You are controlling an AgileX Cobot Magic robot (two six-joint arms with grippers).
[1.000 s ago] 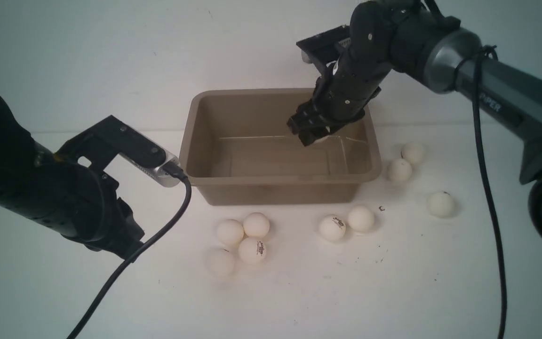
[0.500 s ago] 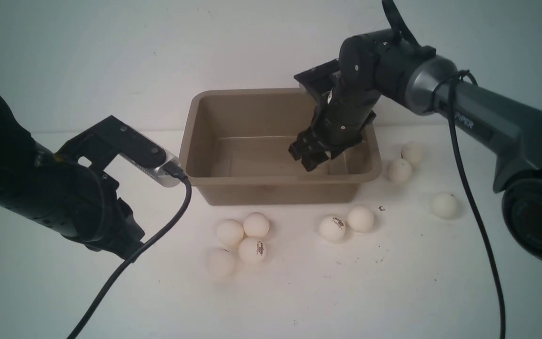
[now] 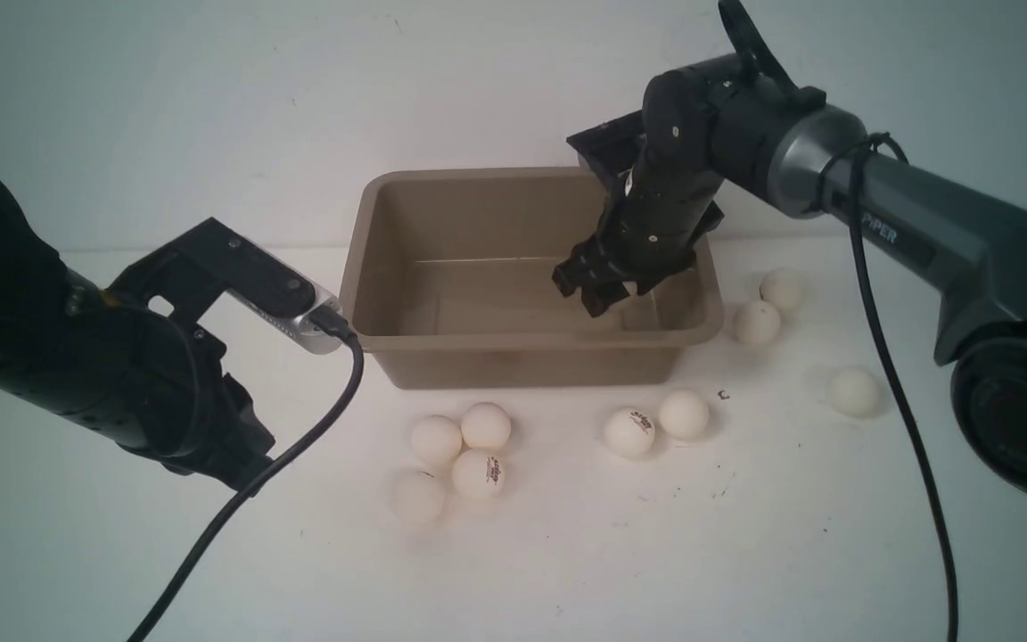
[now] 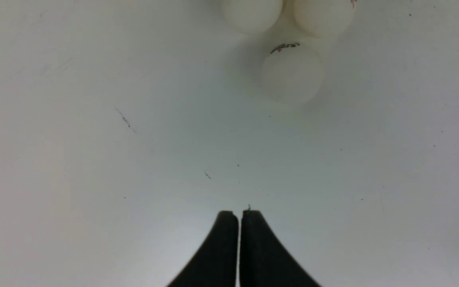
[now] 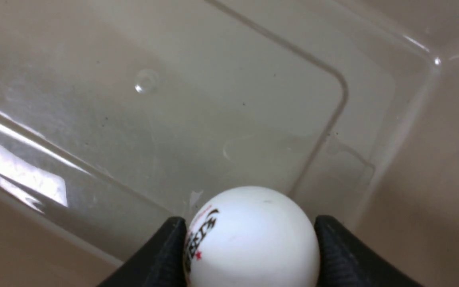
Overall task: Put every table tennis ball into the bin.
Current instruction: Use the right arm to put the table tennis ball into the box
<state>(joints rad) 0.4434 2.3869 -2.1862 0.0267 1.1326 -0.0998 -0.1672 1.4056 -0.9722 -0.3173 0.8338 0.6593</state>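
One white ball (image 5: 249, 235) is inside the tan bin (image 3: 527, 340), nine outside.

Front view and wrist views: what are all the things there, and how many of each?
White table: one, white, under everything.
Tan-brown rectangular plastic bin: one, tan-brown, mid-table.
Loose white table tennis balls: nine, white, some with logos; six in front of the bin (a cluster of four, a pair), three right of it.
Held white table tennis ball: one, white with logo, inside the bin.
Black cables: two, black, one by each arm.
Left end effector: one, black, shut, empty, over the table.
Right end effector: one, black, gripping the held ball.
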